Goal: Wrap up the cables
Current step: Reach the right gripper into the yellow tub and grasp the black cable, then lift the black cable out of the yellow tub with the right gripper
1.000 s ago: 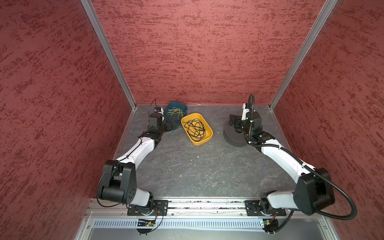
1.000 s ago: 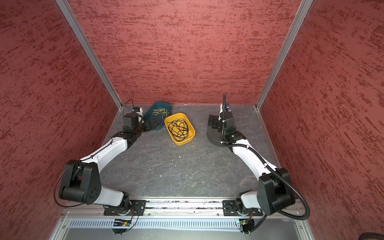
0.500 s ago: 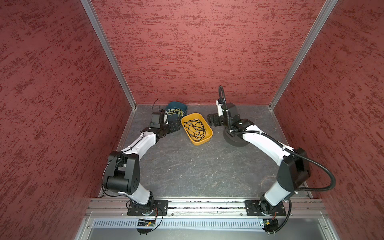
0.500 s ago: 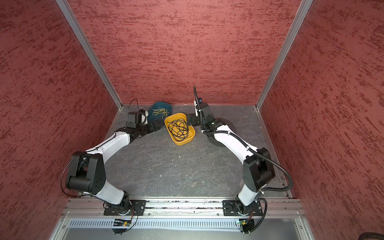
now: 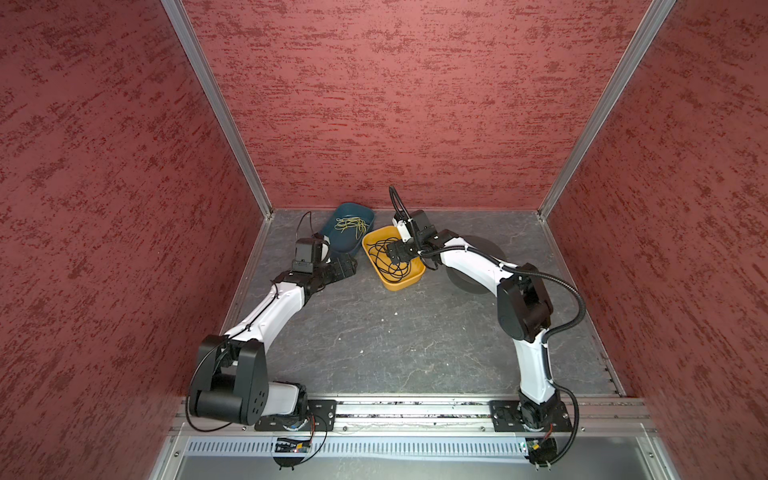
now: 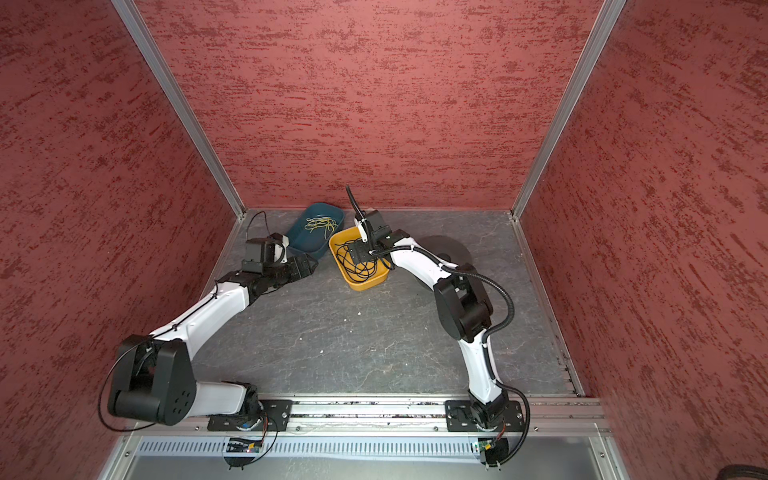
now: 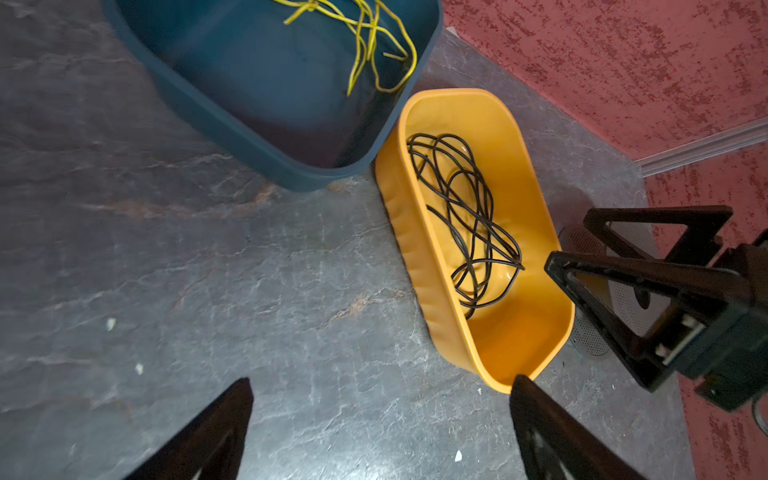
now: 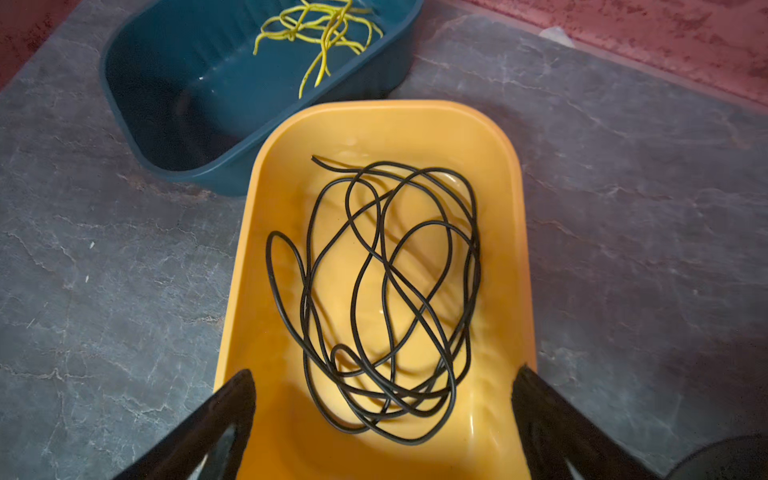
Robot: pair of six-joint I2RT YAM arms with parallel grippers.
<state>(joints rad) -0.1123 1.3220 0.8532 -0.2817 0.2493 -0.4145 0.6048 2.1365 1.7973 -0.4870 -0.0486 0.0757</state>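
**Desk.** The desk (image 5: 374, 332) has a flat grey surface with a slate-like texture and pale veins. It is enclosed by red, rough-textured walls.

**Containers.** A yellow tray (image 8: 386, 110) of smooth, glossy plastic stands near the far edge of the desk, left of centre. It is oblong with rounded corners, and its outer wall is faintly ribbed. A dark blue tray (image 8: 124, 124) of the same shape stands just beside its far end, towards the far-left corner. The blue tray holds a few short yellow-green strands (image 8: 320, 33).

**Task item.** The cables (image 8: 374, 299) are thin, round black cord. They lie in loose overlapping loops on the floor of the yellow tray, with one free end pointing towards the blue tray.

**Right hand.** The right hand (image 8: 384, 372) hangs above the near end of the yellow tray. Its black triangular fingers are spread wide and hold nothing.

**Left hand.** The left hand (image 7: 382, 380) is low over bare desk beside the yellow tray's long side. It is released and empty.

**Other.** A dark round mesh bin stands on the desk, partly hidden behind the right arm.
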